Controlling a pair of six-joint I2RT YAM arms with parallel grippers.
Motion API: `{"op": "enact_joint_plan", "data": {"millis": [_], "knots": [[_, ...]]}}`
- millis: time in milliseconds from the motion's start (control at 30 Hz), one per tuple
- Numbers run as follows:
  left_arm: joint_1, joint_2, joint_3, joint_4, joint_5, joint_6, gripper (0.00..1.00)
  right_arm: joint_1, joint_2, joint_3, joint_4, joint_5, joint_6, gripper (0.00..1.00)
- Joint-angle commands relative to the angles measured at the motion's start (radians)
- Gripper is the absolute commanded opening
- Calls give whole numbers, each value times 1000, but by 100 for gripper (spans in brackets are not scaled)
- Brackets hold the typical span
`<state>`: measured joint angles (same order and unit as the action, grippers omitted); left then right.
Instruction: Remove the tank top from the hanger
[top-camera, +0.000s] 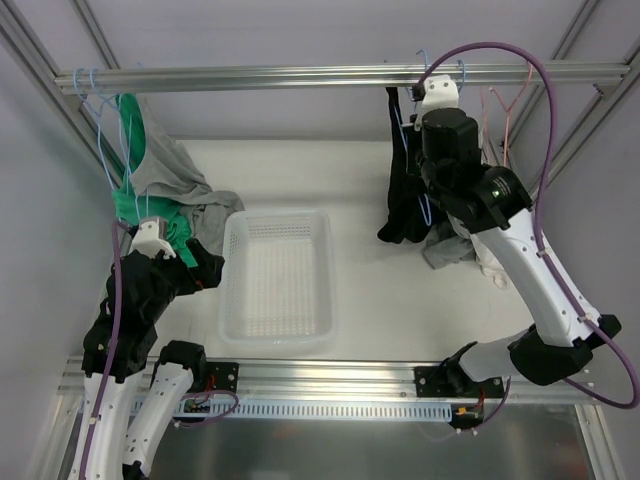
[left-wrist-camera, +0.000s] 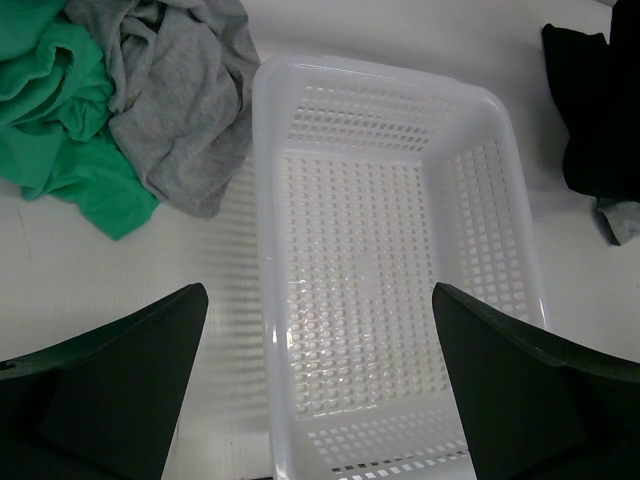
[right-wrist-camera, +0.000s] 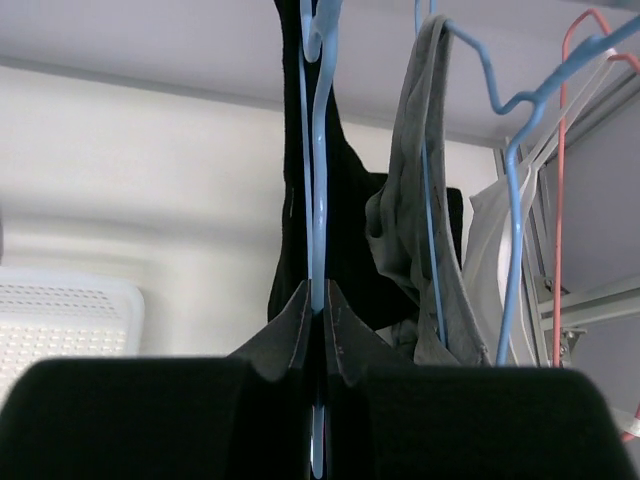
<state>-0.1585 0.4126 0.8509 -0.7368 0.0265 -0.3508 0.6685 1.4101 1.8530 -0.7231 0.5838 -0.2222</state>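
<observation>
— Since our right gripper (right-wrist-camera: 318, 300) is clenched flat on the thin wire of the blue hanger (right-wrist-camera: 317, 190), what do we gain by holding it there?

— We steady the hanger, we think. Thin wire swings easily, and a pinch low on it keeps it still while the cloth is worked off.

— And where is the black tank top (right-wrist-camera: 350, 210)?

— On that same hanger, under the rail (top-camera: 300, 75) toward the far right corner. It hangs limp in long folds, with its hem bunched on the worktop.

— What hangs just beside it?

— A grey garment (right-wrist-camera: 410, 210), soft and creased, is draped over a second blue hanger (right-wrist-camera: 500, 90). A red hanger (right-wrist-camera: 563, 150) lies beyond it, nearer the right edge. They crowd close, so we judge a snag likely if we pull sideways.

— And our left gripper (left-wrist-camera: 318, 300)?

— It is spread wide and holding nothing, just left of the white basket (left-wrist-camera: 268, 180). The basket is rigid perforated plastic, rectangular, mid-worktop toward the near edge. We suppose it waits there to take the top.

— And by the left edge?

— There is green cloth (left-wrist-camera: 60, 120) and grey cloth (left-wrist-camera: 180, 110), matte and rumpled, trailing down from the hangers above them.
</observation>
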Motion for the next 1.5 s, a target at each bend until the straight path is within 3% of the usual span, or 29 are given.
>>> {"op": "enact_joint_plan", "data": {"millis": [0, 200, 367, 467, 500, 533, 567, 600, 667, 767, 967, 1167, 1333, 1467], "knots": [[-15, 9, -7, 43, 24, 21, 99, 5, -79, -15, 157, -21, -16, 0], [-15, 23, 5, 54, 68, 42, 99, 5, -181, -101, 104, -79, 3, 0], [-15, 169, 127, 72, 276, 33, 98, 6, -333, -253, -37, -221, 72, 0], [-47, 278, 172, 164, 360, -66, 99, 6, -453, -320, -82, -303, 110, 0], [-74, 328, 171, 277, 365, -101, 99, 6, -485, -359, -88, -324, 121, 0], [-120, 362, 174, 333, 353, -129, 99, 6, -543, -370, -117, -335, 127, 0], [-265, 400, 192, 362, 305, -134, 99, 6, -571, -379, -133, -351, 133, 0], [-351, 493, 270, 370, 148, -120, 99, 8, -597, -386, -150, -358, 144, 0], [-570, 593, 420, 382, 29, -56, 99, 6, -666, -390, -202, -406, 161, 0], [-723, 814, 589, 427, -95, 11, 99, 6, -720, -357, -281, -418, 169, 0], [-834, 1035, 763, 623, -62, 140, 98, 5, -766, -327, -371, -487, 167, 0], [-857, 1115, 775, 787, -57, 121, 91, 5, -784, -298, -401, -510, 152, 0], [-857, 1166, 789, 797, -65, 111, 67, 5, -775, -272, -409, -524, 133, 0], [-857, 1167, 769, 800, -74, 113, 58, 5, -767, -261, -409, -521, 124, 0]]}}
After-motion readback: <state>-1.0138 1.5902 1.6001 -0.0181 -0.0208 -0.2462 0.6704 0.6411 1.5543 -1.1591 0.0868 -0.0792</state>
